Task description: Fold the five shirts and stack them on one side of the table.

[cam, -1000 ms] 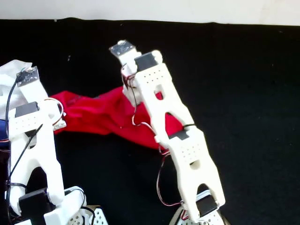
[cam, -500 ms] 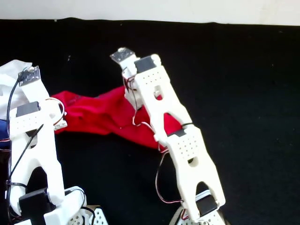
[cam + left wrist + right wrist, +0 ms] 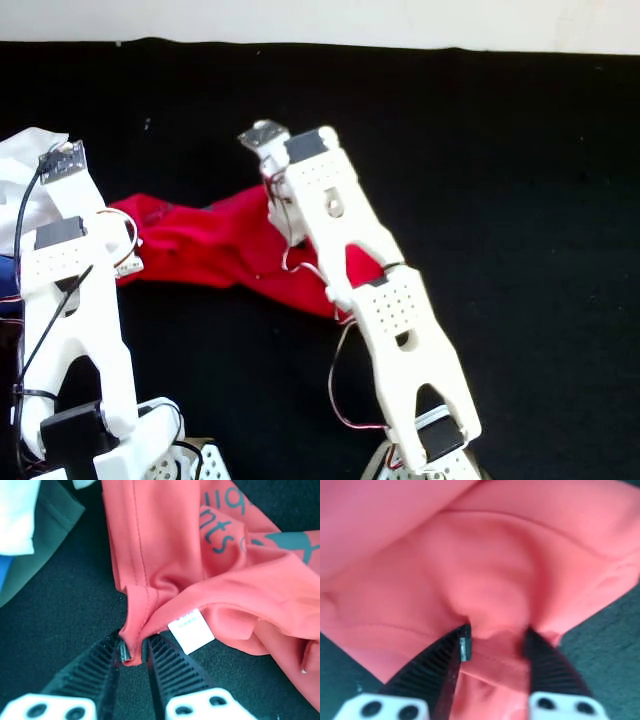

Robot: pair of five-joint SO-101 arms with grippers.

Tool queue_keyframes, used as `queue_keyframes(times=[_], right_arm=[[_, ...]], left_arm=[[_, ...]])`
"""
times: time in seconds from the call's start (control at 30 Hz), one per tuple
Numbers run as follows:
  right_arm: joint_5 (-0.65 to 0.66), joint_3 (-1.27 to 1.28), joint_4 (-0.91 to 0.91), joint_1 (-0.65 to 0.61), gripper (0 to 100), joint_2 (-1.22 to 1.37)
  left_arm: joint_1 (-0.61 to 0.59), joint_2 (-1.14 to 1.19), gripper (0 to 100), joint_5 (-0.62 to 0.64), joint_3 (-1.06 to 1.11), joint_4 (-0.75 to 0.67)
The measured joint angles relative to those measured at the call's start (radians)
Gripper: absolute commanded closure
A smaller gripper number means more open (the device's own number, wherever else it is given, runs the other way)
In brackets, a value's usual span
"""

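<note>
As the right arm's wrist dips lower over the past second toward the middle of the red shirt [image 3: 200, 245], the garment lies crumpled on the black table [image 3: 520, 200], its outline barely altered. The left gripper [image 3: 134, 652] is clamped on a hemmed edge beside the white label [image 3: 191, 631]; the right gripper [image 3: 495, 645] stands with jaws apart astride a ridge of cloth. Folding looks barely begun, with the shirt not yet spread flat.
</note>
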Motion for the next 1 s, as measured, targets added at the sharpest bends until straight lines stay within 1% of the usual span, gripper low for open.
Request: queue_keyframes(times=[0.1, 0.27, 0.4, 0.6, 0.67, 0.8, 0.87, 0.93, 1.0], right_arm=[[0.020, -0.040, 0.017, 0.032, 99.5, 0.002], [0.020, -0.167, 0.023, 0.092, 99.2, -0.008], [0.020, -0.167, 0.023, 0.104, 99.2, -0.098], [0.020, 0.006, 0.026, 0.135, 99.3, -0.342], [0.026, 0.068, 0.026, 0.173, 99.3, -0.439], [0.035, 0.219, 0.026, 0.275, 99.3, -0.615], [0.051, 0.299, 0.026, 0.310, 99.3, -0.655], [0.063, 0.354, 0.026, 0.331, 99.3, -0.661], [0.066, 0.381, 0.026, 0.338, 99.3, -0.661]], left_arm=[[0.000, 0.000, 99, 0.000, 0.000, 0.000], [0.023, 0.000, 99, 0.000, 0.012, 0.000], [0.058, 0.000, 99, 0.000, 0.037, 0.000], [0.133, 0.000, 99, 0.002, 0.043, 0.000], [0.169, 0.000, 99, 0.006, 0.043, 0.018], [0.285, 0.000, 99, 0.086, 0.043, 0.074], [0.347, 0.000, 95, 0.115, 0.043, 0.081], [0.393, 0.000, 87, 0.126, 0.043, 0.089], [0.410, 0.000, 79, 0.127, 0.043, 0.127]])
